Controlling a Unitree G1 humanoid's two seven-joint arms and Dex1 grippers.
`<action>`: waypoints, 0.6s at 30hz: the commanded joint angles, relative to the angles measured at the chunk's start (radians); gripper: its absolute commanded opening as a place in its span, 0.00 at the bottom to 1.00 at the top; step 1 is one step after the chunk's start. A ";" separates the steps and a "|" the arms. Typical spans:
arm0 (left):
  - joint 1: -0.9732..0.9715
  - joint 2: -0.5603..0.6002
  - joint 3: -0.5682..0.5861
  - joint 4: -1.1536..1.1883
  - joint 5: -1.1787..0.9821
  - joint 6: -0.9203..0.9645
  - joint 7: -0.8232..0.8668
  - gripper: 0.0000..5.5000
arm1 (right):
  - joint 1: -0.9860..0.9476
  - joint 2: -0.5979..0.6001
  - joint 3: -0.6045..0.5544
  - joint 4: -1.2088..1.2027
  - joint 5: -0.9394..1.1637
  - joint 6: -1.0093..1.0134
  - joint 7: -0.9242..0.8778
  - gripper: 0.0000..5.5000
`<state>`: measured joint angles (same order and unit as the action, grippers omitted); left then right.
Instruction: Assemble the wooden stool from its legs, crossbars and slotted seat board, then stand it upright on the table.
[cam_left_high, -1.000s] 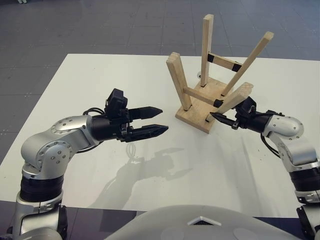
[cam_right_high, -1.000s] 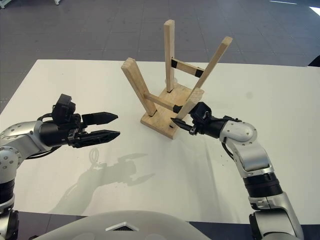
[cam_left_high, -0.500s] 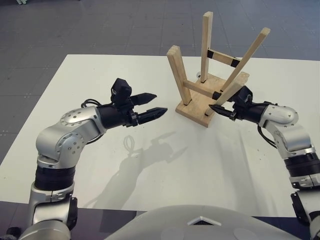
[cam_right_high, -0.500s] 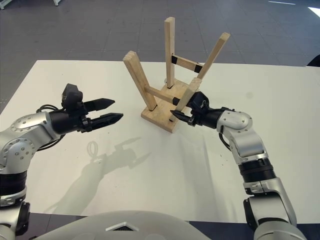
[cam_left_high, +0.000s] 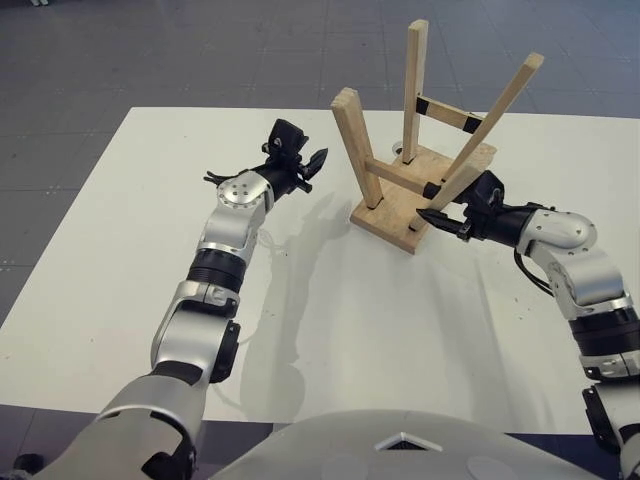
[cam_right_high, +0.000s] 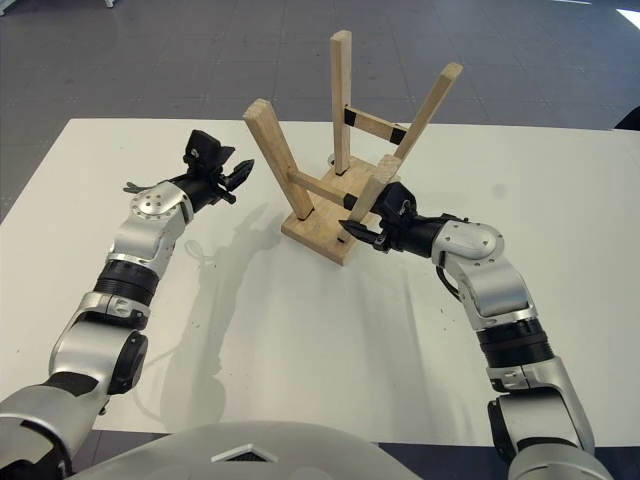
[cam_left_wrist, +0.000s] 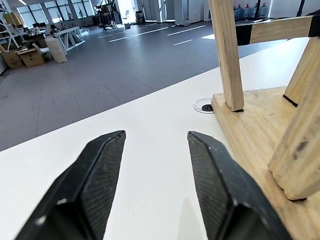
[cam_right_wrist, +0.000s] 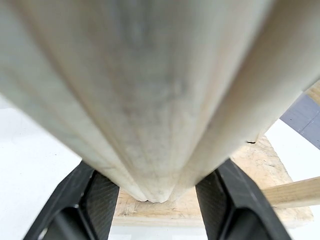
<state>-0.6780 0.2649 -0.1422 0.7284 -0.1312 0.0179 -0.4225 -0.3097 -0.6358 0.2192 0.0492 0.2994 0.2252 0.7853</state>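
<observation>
On the table (cam_left_high: 130, 250) the stool (cam_left_high: 405, 170) looks assembled but inverted, seat board (cam_left_high: 383, 217) down, legs up, so only flipping upright remains; right gripper (cam_left_high: 432, 217) clamps one leg (cam_left_high: 455, 187), left gripper (cam_left_high: 316, 162) spread apart, empty, beside it.

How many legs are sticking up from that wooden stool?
4: a left leg, an upright back leg, a slanting leg at back right, and a front leg gripped by the right hand.
</observation>
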 joint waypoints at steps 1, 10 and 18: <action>-0.071 -0.042 -0.007 0.069 0.067 -0.112 0.025 0.42 | 0.114 -0.001 0.117 0.049 -0.067 0.154 0.049 0.37; 0.163 -0.039 -0.121 -0.582 -0.083 -0.184 -0.293 0.42 | 0.136 -0.015 0.107 0.018 -0.049 0.179 0.053 0.37; 0.190 0.119 0.047 -0.322 0.080 0.007 -0.030 0.42 | 0.160 -0.039 0.111 -0.012 -0.033 0.181 0.089 0.37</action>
<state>-0.4757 0.3412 -0.1431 0.3666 -0.0967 -0.0370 -0.5316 -0.2654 -0.6617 0.2157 -0.0158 0.3261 0.2567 0.8147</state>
